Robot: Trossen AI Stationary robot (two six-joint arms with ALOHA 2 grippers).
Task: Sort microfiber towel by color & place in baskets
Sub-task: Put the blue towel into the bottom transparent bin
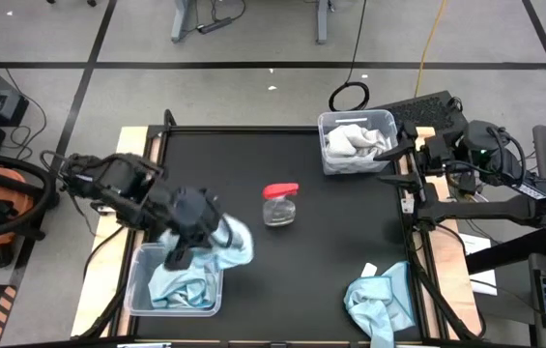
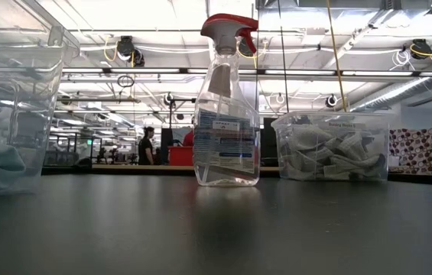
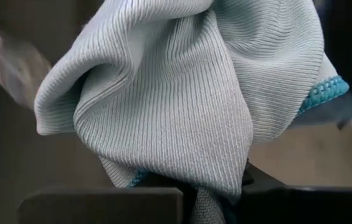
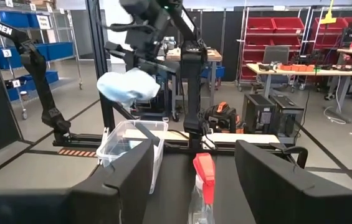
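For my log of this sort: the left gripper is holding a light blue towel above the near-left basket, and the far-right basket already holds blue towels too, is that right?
Not quite: the far-right basket holds white towels, not blue ones, as the high view shows. The rest stands: the left gripper holds a light blue towel above the near-left basket, which has blue cloth in it.

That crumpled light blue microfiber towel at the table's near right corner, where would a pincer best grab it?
Probably from straight above, at the raised bunched fold near the middle of the crumpled light blue microfiber towel. It lies in a loose heap on the black table, so the flat edges offer little to pinch, while the peaked folds stand up. The right pincer is nearest.
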